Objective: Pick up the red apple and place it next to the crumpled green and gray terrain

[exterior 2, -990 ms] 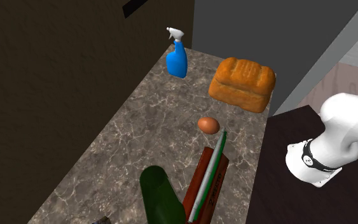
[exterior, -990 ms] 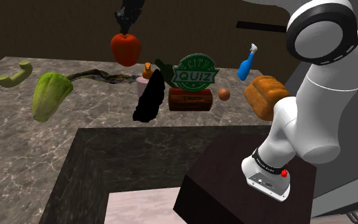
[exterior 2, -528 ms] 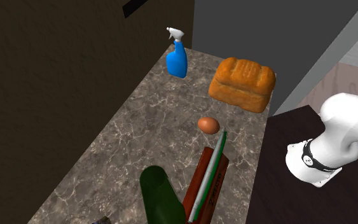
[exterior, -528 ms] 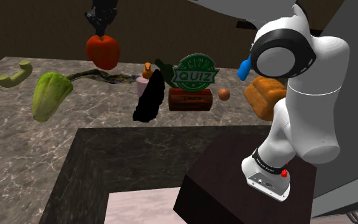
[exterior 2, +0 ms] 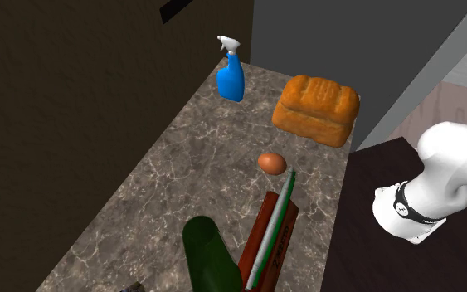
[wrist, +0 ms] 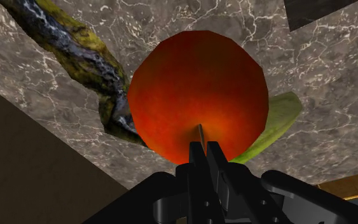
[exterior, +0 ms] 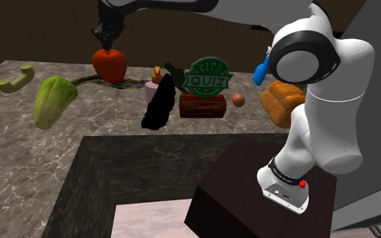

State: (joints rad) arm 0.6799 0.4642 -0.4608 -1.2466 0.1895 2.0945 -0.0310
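Observation:
The red apple [exterior: 109, 64] hangs from my gripper [exterior: 107, 40], which is shut on its thin stem. In the wrist view the two black fingers meet on the stem at the gripper [wrist: 204, 150], above the apple [wrist: 196, 89]. The crumpled green and gray terrain [exterior: 87, 80] lies as a long twisted strip on the marble counter [exterior: 19, 149], near its back edge. The apple is low over the strip's middle; whether they touch I cannot tell. Beside the apple in the wrist view runs the terrain [wrist: 75, 51].
Near the shoulder view's left lie a green lettuce [exterior: 53, 100] and a pale green handset [exterior: 14, 79]. To the right stand a black lump [exterior: 159, 105], a QUIZ sign [exterior: 207, 78], an egg [exterior: 238, 100], bread [exterior: 283, 101] and a blue spray bottle [exterior: 262, 67].
My gripper has carried the apple toward the shoulder view's left and then down, from high over the counter's middle to just over the terrain strip. The other things have stayed put.

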